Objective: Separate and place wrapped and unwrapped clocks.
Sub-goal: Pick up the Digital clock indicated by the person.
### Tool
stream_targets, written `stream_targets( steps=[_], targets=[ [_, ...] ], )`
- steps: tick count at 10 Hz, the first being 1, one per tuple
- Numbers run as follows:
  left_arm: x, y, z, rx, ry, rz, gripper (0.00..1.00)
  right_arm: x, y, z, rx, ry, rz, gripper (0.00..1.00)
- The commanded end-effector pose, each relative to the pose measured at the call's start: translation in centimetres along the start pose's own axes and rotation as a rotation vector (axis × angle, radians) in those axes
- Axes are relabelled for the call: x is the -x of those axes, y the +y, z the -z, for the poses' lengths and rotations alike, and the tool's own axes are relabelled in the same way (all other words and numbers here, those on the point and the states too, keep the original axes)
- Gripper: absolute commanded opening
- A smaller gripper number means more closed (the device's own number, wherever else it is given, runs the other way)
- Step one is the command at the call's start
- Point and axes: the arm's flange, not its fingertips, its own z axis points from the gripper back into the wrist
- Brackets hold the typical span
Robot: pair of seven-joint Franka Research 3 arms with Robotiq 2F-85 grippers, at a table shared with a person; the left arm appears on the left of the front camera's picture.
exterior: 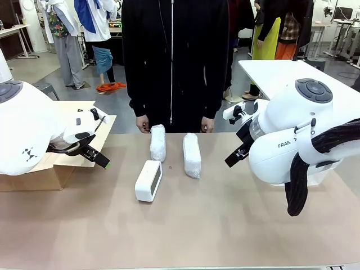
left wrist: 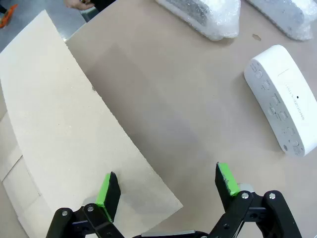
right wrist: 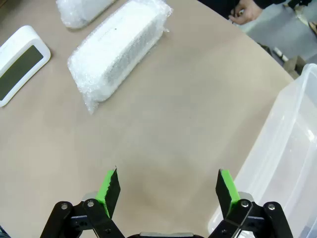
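Two bundles in white bubbly wrap lie side by side mid-table, one on the left [exterior: 158,142] [right wrist: 81,10] and one on the right [exterior: 192,154] [right wrist: 116,49]. The bare white clock [exterior: 149,180] [left wrist: 282,106] lies just in front of the left bundle; its dark face [right wrist: 20,64] shows in the right wrist view. My left gripper [exterior: 101,160] [left wrist: 167,186] hangs open over the table's left edge, well left of the clock and empty. On the other side, my right gripper [exterior: 236,154] [right wrist: 168,186] is open above bare table, right of the bundles.
A cardboard box [exterior: 34,169] with a flap [left wrist: 59,129] stands at the left edge under my left arm. A clear plastic bin [right wrist: 287,148] sits beside my right gripper. A person in black stands at the far side, hands [exterior: 143,124] hanging just beyond the table edge.
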Motion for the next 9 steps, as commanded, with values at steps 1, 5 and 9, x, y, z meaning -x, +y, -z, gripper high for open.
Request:
stream_targets(
  steps=[1, 5, 9],
  targets=[
    [0.0, 0.0, 0.0, 0.0, 0.0, 0.0, 1.0, 0.0, 0.0, 0.0, 0.0, 0.0, 0.001, 1.0],
    [0.0, 0.0, 0.0, 0.0, 0.0, 0.0, 1.0, 0.0, 0.0, 0.0, 0.0, 0.0, 0.0, 1.0],
    [0.8, -0.3, -2.2, -0.038, 0.038, 0.021, 1.0, 0.3, -0.5, -3.8, 0.019, 0.0, -0.077, 1.0]
  ],
)
